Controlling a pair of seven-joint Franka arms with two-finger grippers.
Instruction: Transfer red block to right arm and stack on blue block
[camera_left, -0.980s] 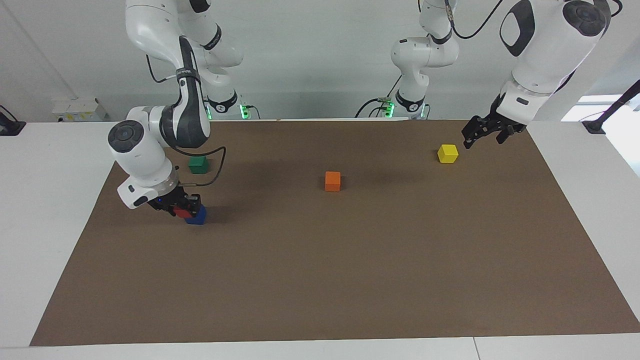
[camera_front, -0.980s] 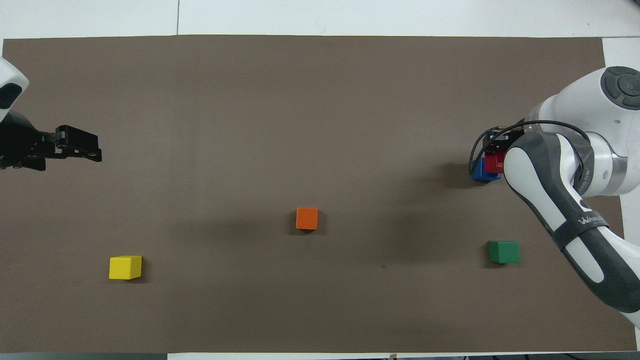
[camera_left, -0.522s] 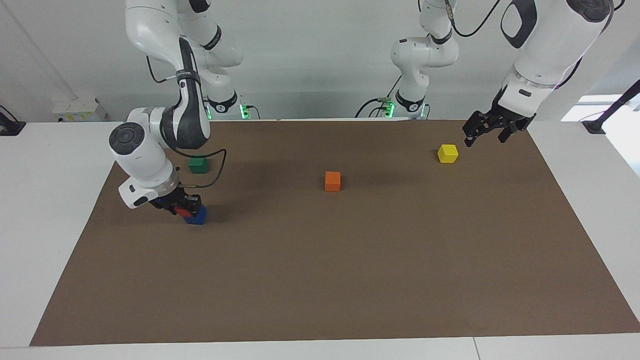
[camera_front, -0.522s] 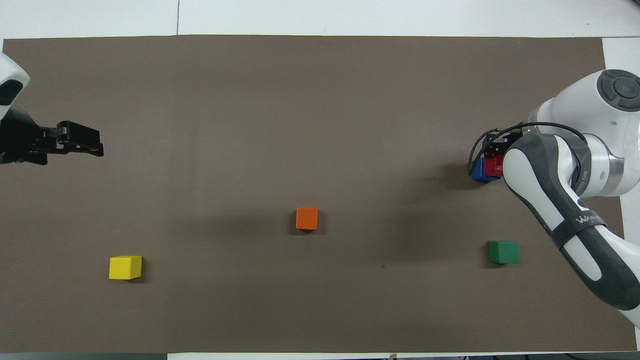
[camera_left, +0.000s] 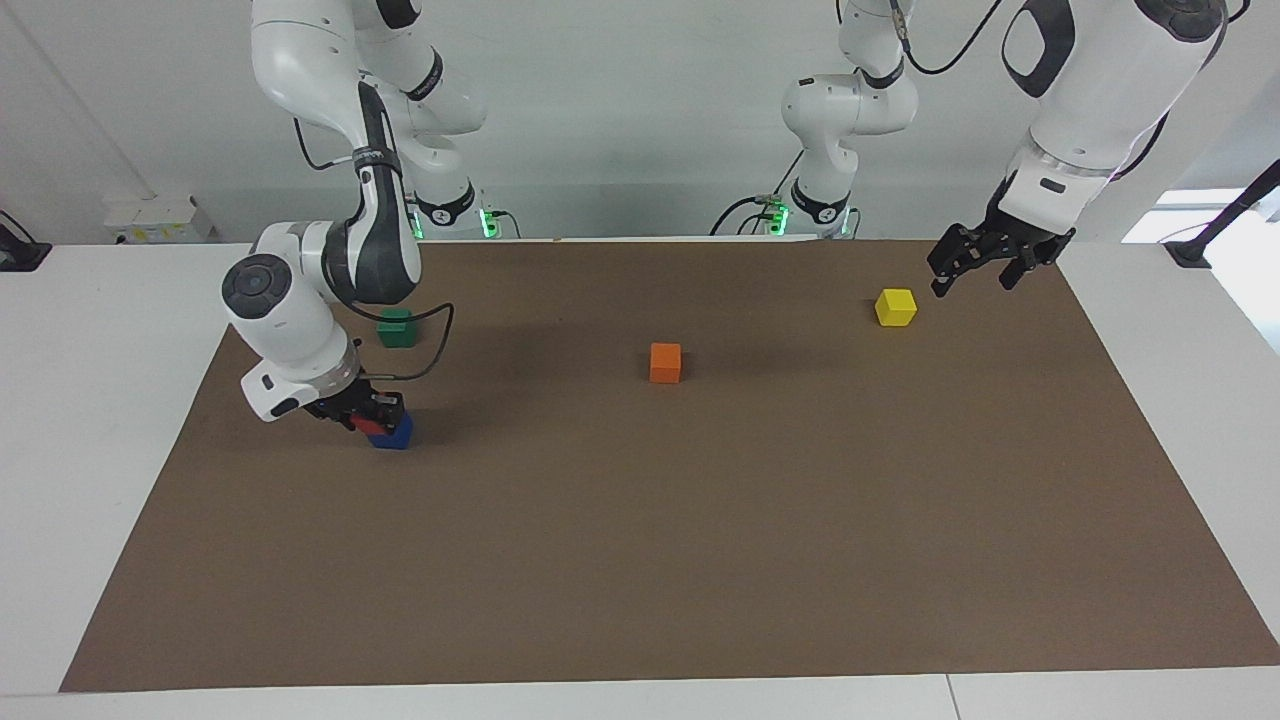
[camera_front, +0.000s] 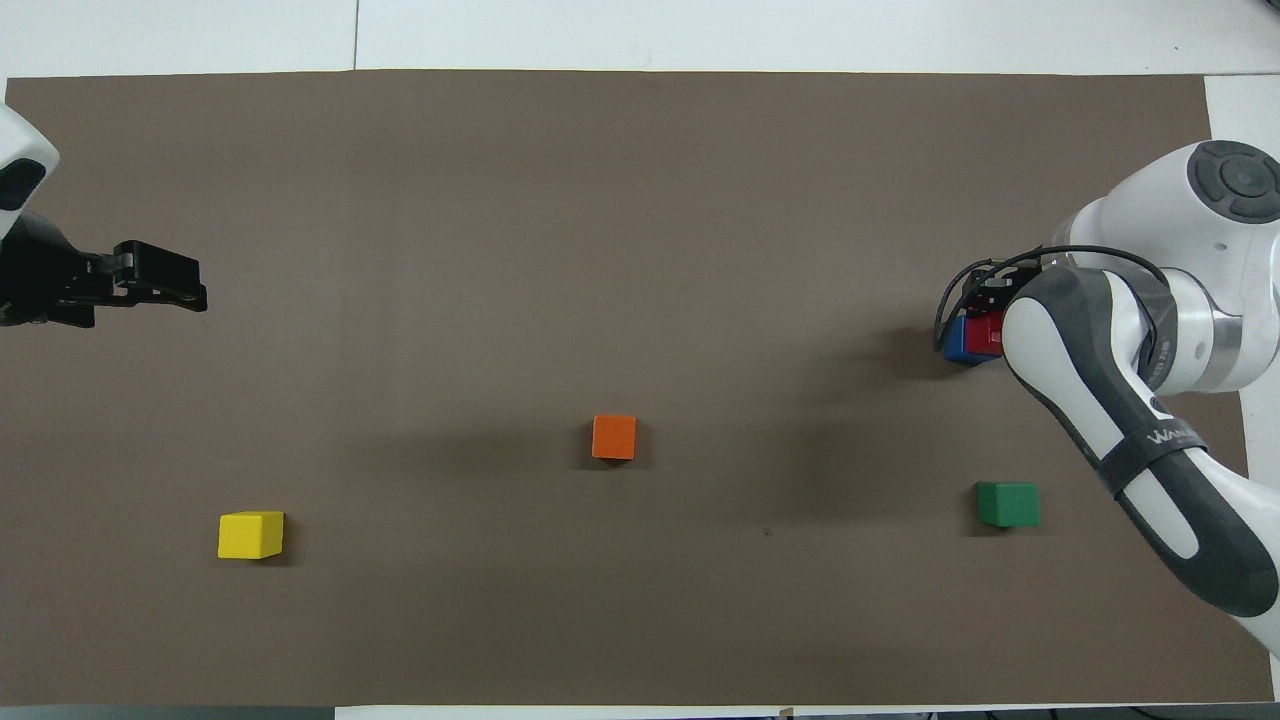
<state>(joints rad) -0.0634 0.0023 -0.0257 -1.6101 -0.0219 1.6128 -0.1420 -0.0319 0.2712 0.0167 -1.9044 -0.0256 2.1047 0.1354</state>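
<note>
Brown matting covers the white worktop (camera_left: 90, 330) in the facing view, with a yellow cube (camera_left: 896, 307), an orange cube (camera_left: 665, 362) and a green cube (camera_left: 397, 328) scattered across it. Toward the right arm's end, the right gripper (camera_left: 368, 413) is clamped on the red block (camera_left: 366, 424), which sits low on the blue block (camera_left: 395, 432), apparently touching its top but offset toward the gripper. If the fingers let go with that offset, the red block could tip or slide off; pressing down further might shove the blue block aside. The left gripper (camera_left: 968, 262) hangs high over the mat, well away from the yellow cube, spread wide and holding nothing; that arm waits. From overhead, the red block (camera_front: 986, 328) overlaps only part of the blue block (camera_front: 958, 338), with the right arm's forearm hiding most of the right gripper (camera_front: 992, 300), so alignment is hard to judge. The left gripper (camera_front: 160, 285) shows empty.
</note>
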